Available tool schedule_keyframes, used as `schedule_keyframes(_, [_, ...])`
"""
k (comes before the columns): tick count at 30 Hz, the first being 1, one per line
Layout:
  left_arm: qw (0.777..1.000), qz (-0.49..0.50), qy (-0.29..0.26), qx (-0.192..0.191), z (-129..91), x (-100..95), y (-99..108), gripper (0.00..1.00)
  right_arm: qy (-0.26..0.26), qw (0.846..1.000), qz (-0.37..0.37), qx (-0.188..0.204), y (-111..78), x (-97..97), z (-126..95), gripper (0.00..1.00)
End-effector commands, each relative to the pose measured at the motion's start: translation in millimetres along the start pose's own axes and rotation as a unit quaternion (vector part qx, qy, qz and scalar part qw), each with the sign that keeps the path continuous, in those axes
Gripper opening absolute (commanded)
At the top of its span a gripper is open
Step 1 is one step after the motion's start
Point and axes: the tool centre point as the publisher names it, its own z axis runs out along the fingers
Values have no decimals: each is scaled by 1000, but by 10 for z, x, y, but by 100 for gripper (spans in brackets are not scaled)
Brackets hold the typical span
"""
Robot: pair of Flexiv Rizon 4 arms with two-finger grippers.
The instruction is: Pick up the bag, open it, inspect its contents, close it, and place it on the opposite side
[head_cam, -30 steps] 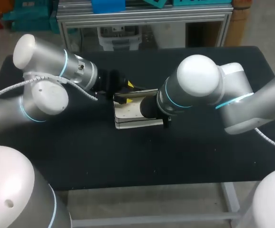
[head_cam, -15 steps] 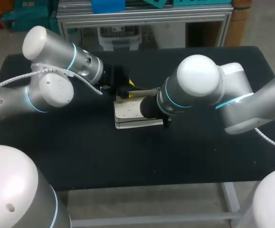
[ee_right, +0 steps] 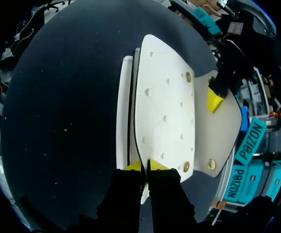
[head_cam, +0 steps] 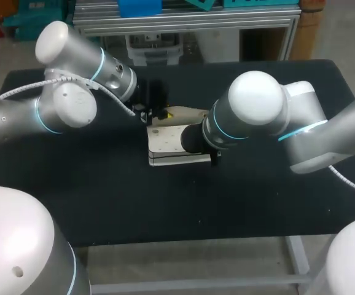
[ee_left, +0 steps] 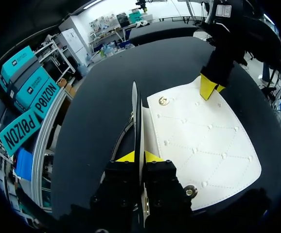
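Note:
A white quilted bag [head_cam: 165, 146] lies flat at the middle of the black table [head_cam: 257, 203]. My left gripper [head_cam: 163, 114] sits at the bag's far edge. In the left wrist view this gripper [ee_left: 139, 156] is shut on the thin flap [ee_left: 135, 109], which stands edge-on, raised off the bag's body [ee_left: 203, 141]. My right gripper [ee_right: 144, 166] is shut on the rim of the bag's studded front panel [ee_right: 165, 107]. Beyond that panel the opened flap [ee_right: 225, 133] shows its plain inner side. In the head view the right wrist [head_cam: 196, 138] hides its fingers.
Both arms meet over the table's middle, the left arm [head_cam: 73, 104] from the far left and the bulky right arm [head_cam: 269, 117] from the right. Bare black table surface stretches along the front and at both ends.
My left gripper has shut on the flap and drawn it up and back from the bag's body; the left arm has swung toward the far side. The right arm has kept still.

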Motion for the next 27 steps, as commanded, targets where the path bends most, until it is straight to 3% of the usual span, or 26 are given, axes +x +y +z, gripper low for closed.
schedule_keyframes(1, [1000, 3, 3, 3, -54, -28, -40, 0, -4, 1000, 3, 0, -1, 17, 13, 0])
schedule_keyframes(2, [1000, 4, 2, 5, -69, -26, -52, 0, -5, 1000, 8, 0, 0, 4, -8, 0])
schedule_keyframes(3, [1000, 5, 0, 6, -77, -25, -58, 0, -6, 1000, 11, 0, 0, -4, -21, 10])
schedule_keyframes(4, [1000, 4, -3, 8, -92, -22, -69, 0, -7, 1000, 16, -2, -2, -22, -50, 49])
schedule_keyframes(5, [1000, 4, -4, 8, -103, -18, -77, 0, -8, 1000, 22, -1, -1, -36, -75, 100])
schedule_keyframes(18, [999, -24, -43, 14, -421, -122, -291, 0, -43, 999, 31, -9, 17, -141, -664, 100])
schedule_keyframes(26, [998, -32, -50, 15, -685, -158, -471, 0, -76, 996, 36, 5, -43, -259, -919, 100])
schedule_keyframes(27, [998, -31, -49, 16, -720, -154, -493, 0, -80, 996, 36, 6, -50, -278, -943, 93])
